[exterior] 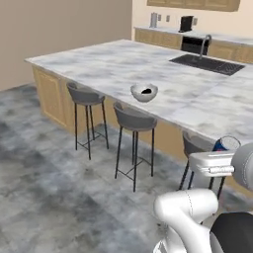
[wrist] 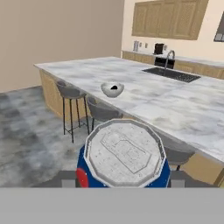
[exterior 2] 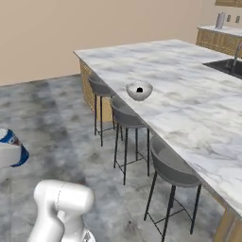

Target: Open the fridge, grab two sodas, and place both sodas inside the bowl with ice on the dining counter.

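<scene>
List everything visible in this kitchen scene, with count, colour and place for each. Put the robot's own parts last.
dining counter: one, white-grey marble top on a light wood base, middle of the room.
bowl: one, silver-grey, on the counter near its stool-side edge, something dark inside.
stools: three, grey seats on black legs, along the counter's near side.
sink: one, black, set in the counter's far part, with a tap.
wall cabinets: light wood, on the back wall.
soda: one, blue can with red and white label and silver top, held in the claw.
claw: one, closed on the soda.
arm: one, white, low in the base views.
</scene>
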Robot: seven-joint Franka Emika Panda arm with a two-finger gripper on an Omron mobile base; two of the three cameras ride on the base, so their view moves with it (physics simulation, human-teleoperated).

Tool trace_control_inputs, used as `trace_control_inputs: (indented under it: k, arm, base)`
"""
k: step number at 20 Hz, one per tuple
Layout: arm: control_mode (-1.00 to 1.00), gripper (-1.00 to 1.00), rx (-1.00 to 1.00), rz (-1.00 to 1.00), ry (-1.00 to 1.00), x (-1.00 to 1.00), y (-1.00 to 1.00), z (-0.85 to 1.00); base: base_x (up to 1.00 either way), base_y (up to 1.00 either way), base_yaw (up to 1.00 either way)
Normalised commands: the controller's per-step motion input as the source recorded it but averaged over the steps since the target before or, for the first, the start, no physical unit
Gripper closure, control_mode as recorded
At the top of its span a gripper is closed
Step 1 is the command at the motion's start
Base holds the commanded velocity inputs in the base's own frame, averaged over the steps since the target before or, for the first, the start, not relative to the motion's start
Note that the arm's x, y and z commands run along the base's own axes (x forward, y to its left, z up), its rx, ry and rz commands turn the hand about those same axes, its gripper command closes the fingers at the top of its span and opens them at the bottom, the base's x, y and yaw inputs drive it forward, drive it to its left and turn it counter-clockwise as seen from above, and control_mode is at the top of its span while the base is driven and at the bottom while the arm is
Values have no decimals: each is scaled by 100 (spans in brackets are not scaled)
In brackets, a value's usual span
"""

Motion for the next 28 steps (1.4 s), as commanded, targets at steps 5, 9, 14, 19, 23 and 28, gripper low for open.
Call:
trace_control_inputs:
  k: [5,9,14,19,23,28]
  arm:
    - [100,100,0,0,0,0,0,0]
    - [100,100,0,0,0,0,0,0]
    - [100,100,0,0,0,0,0,0]
    - [100,100,0,0,0,0,0,0]
    - [100,100,0,0,0,0,0,0]
    - [100,100,0,0,0,0,0,0]
  base:
    - [100,74,-40]
    - [100,72,-42]
    - [99,70,-43]
    - [97,70,-43]
    - [92,66,-46]
    - [87,40,-48]
